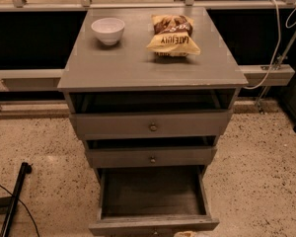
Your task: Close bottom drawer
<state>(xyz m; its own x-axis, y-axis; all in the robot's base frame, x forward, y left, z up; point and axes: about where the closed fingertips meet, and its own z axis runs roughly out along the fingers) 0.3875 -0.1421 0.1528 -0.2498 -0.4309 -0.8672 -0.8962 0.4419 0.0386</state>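
The bottom drawer (153, 194) of the grey cabinet is pulled far out, showing its bare plank floor with nothing on it. Its low front (138, 225) lies at the bottom edge of the view, and its knob is cut off there. Only a small pale tip of my gripper (191, 234) shows at the very bottom edge, just in front of the drawer front and right of its middle. The rest of the arm is out of view.
The top drawer (151, 125) and the middle drawer (152, 158) stand slightly ajar, each with a brass knob. A white bowl (108, 30) and a chip bag (173, 34) sit on the cabinet top (138, 63). A black pole (15, 201) lies at left, and cables (278, 38) hang at right.
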